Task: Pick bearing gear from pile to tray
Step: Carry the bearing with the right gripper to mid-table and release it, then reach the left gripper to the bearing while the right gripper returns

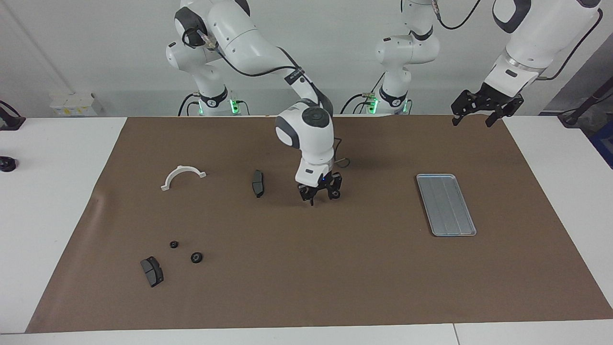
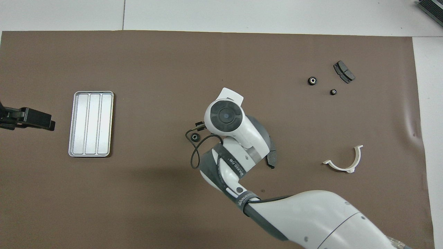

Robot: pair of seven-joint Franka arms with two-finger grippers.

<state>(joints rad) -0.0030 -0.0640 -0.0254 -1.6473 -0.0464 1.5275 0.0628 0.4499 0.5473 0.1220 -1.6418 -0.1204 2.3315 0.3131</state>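
Note:
My right gripper (image 1: 322, 197) hangs low over the middle of the brown mat, open. One black bearing gear (image 1: 336, 194) (image 2: 195, 137) sits by its outer finger, no longer pinched; I cannot tell whether it rests on the mat. The silver ridged tray (image 1: 445, 203) (image 2: 90, 123) lies toward the left arm's end with nothing in it. The pile lies toward the right arm's end: two small gears (image 1: 174, 244) (image 1: 196, 257) beside a dark brake pad (image 1: 152, 271). My left gripper (image 1: 472, 122) waits open, raised over the mat's edge near its base.
A second brake pad (image 1: 257, 183) lies close beside the right gripper, partly covered by the arm in the overhead view. A white half-ring bracket (image 1: 182, 176) (image 2: 344, 162) lies nearer the robots than the pile. A cable loops by the right wrist.

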